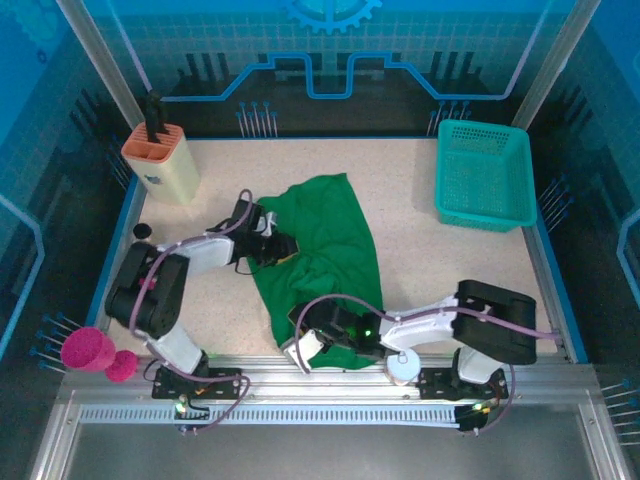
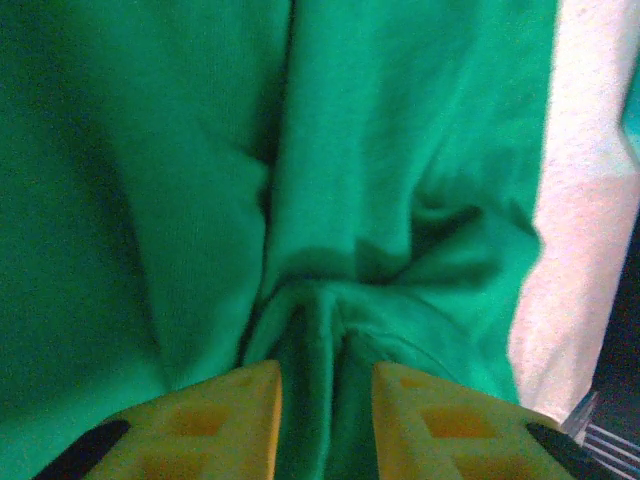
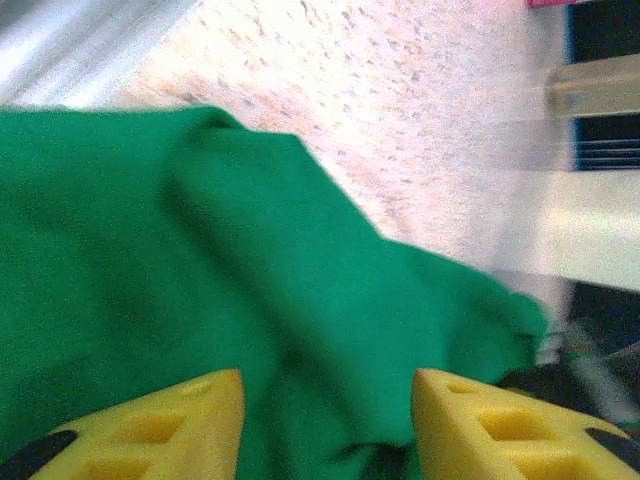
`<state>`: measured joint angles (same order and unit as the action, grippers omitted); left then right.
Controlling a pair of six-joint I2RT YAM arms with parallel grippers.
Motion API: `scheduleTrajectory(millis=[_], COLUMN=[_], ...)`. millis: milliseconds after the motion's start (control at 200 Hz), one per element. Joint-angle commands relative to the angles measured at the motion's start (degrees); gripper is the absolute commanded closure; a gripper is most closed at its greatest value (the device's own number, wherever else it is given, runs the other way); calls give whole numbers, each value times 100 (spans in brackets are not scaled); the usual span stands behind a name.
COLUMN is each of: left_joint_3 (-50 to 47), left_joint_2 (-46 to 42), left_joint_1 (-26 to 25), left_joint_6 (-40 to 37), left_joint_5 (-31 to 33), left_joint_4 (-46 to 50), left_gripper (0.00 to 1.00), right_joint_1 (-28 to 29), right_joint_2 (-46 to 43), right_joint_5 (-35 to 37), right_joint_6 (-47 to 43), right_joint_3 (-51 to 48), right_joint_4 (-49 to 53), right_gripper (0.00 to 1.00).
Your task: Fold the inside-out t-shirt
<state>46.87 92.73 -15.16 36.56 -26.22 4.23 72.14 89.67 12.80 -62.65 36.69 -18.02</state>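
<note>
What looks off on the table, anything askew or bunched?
The t-shirt lies slanted and rumpled, not flat, its near end bunched by the right gripper. A pucker rises between the fingers of the left gripper. Nothing looks spilled or damaged.

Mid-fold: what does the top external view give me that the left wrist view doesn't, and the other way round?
Top external adds the layout: the t-shirt lies as a long crumpled strip from near the table's back to the near edge, the teal basket sits far right, and the right claw is at the shirt's near end. Left wrist adds the close-up: a ridge of cloth bunched between the parted yellow fingers. Both share the green shirt, the left claw at its left edge, and the speckled table.
</note>
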Motion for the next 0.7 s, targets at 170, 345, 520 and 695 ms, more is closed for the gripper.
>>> scheduleTrajectory(millis=[170,345,520,695], left_joint_3=[-649,-883,-999,-1187], left_joint_2=[-1497,-1513,-1106,-761], left_joint_1=[-216,-1102,-1278,-1340], left_joint_6=[23,231,597,383], left_joint_5=[-300,-93,328,786], left_joint_4=[979,930,447,265], left_gripper=[67,65,64,97], right_joint_1=[-2077,-3003,-3258,-3232], right_joint_2=[-1294,-1021,-311,498], right_joint_5=[-4356,-5086,-4145,-3190], right_joint_6=[3770,5294,5714,6322], right_joint_3=[553,781,1472,2377], right_joint_4=[2804,2602,3038,3529], right_gripper=[42,46,53,58])
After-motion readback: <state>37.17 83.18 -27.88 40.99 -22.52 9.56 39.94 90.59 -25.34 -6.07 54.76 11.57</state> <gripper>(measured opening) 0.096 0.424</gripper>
